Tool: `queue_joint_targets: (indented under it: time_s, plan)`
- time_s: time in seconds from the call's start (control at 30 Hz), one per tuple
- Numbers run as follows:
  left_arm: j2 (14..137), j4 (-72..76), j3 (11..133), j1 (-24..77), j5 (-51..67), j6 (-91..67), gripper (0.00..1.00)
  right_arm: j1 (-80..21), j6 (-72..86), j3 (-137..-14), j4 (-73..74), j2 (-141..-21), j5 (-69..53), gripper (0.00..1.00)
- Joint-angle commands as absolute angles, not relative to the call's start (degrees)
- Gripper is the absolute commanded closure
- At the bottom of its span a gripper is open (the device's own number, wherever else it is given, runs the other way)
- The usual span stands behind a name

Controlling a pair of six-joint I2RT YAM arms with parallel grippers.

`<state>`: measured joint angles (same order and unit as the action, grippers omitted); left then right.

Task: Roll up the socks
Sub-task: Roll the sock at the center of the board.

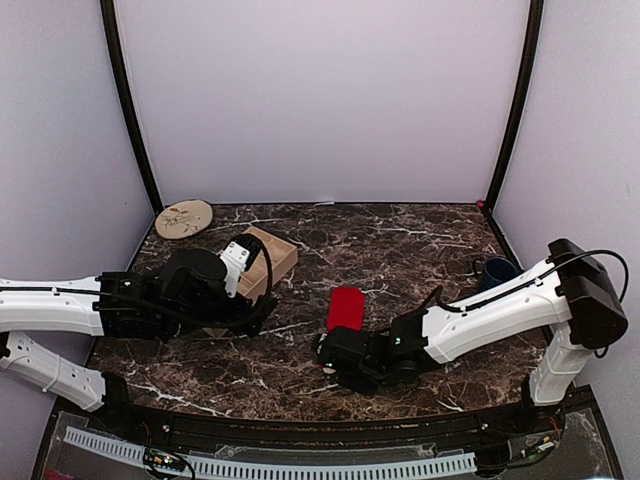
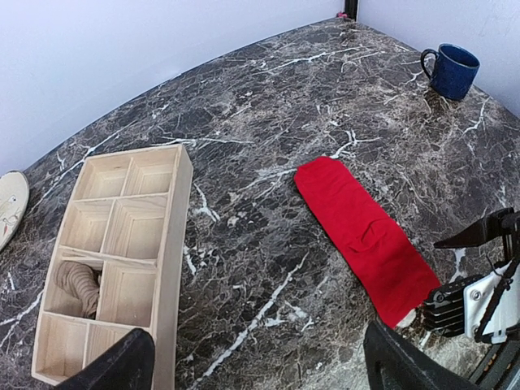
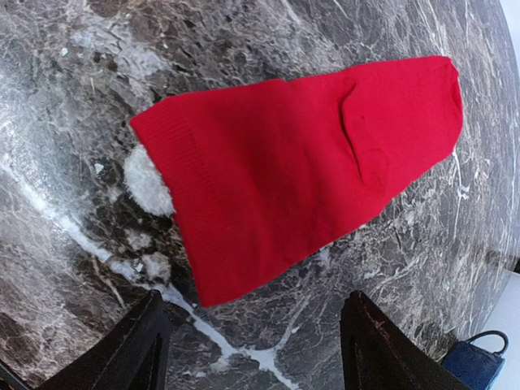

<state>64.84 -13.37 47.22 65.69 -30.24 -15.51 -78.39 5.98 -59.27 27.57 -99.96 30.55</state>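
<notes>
The red sock lies flat on the marble table, seen also in the left wrist view and the right wrist view, with a small white patch at its cuff end. The tan-brown sock sits bunched in a compartment of the wooden tray. My right gripper is open, just short of the red sock's cuff end, touching nothing. My left gripper is open and empty above bare table between the tray and the red sock.
The wooden tray sits at the left middle, partly under my left arm. A round beige plate lies at the back left. A dark blue mug stands at the right, also in the left wrist view.
</notes>
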Motion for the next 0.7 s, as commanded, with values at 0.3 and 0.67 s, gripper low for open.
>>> queue_joint_targets:
  time_s: [0.3,0.67]
  plan:
    - [61.27,-12.41,43.82,65.04,-29.72,-19.11,0.08,-79.37,2.40,-61.23,29.70,-103.09,32.34,0.31]
    - [61.56,-12.46,43.08,65.04,-29.88,-20.01,0.09,-79.34,-2.83,-60.54,26.20,-105.15,35.95,0.33]
